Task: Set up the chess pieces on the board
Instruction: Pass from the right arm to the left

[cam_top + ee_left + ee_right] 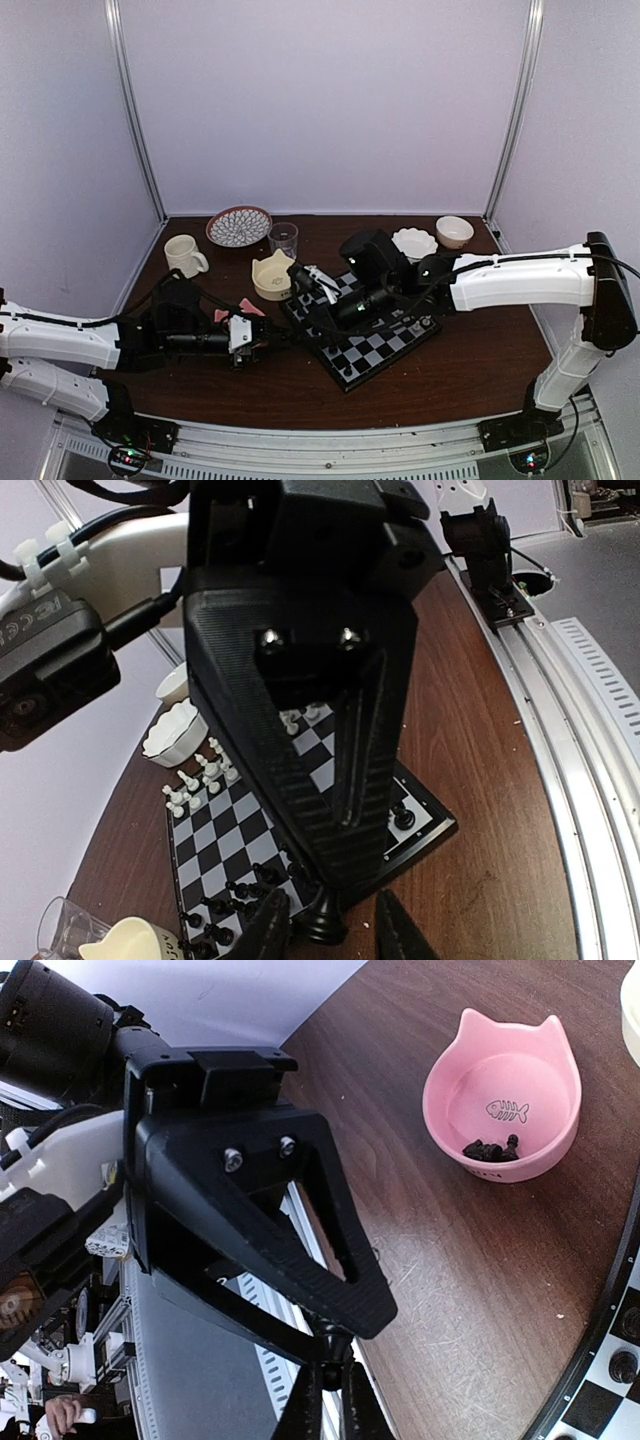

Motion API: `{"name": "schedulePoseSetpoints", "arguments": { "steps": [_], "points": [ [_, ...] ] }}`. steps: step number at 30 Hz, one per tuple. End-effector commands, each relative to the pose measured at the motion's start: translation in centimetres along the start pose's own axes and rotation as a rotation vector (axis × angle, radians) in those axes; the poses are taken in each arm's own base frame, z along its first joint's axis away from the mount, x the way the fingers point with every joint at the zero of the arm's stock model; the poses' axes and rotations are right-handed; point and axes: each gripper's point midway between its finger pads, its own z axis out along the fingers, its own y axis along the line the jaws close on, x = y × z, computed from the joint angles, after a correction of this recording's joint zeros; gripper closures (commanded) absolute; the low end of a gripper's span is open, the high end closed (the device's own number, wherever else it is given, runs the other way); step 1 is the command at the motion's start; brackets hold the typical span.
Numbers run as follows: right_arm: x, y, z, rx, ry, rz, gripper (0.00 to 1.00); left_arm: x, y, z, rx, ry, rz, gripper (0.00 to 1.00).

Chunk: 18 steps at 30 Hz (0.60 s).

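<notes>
The board (385, 352) lies slantwise mid-table. My right gripper (333, 1405) is shut on the top of a black chess piece (326, 920) and holds it just off the board's near-left edge. My left gripper (332, 935) is open, one finger on each side of that piece's base, with a small gap showing on both sides. Several black pieces (232, 900) stand along the board's (210, 820) near side, white ones (200, 775) at the far side, and one black piece (403, 816) in a corner square. A pink cat bowl (505, 1100) holds a few more black pieces (490, 1148).
At the back stand a white mug (185, 255), a patterned plate (239, 225), a glass (283, 238), a cream cat bowl (272, 276), a scalloped white bowl (414, 242) and a tan bowl (454, 231). The two grippers meet left of the board.
</notes>
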Motion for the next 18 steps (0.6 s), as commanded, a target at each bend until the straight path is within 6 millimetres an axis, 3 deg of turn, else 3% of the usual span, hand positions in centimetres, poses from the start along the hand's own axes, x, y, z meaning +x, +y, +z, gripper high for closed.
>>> {"name": "schedulePoseSetpoints", "arguments": {
  "steps": [1,5,18],
  "points": [
    [-1.5,1.1,-0.3,-0.028,-0.040,-0.024,1.00,-0.7,-0.1,-0.3,-0.006,-0.035,0.024,0.71],
    [-1.5,0.9,-0.7,-0.008,-0.056,-0.032,0.93,-0.7,0.0,-0.4,-0.010,-0.033,0.021,0.87],
    [-2.7,1.0,-1.9,-0.009,-0.213,-0.048,0.68,-1.1,1.0,-0.9,-0.086,-0.062,-0.008,0.97]
  ]
}}
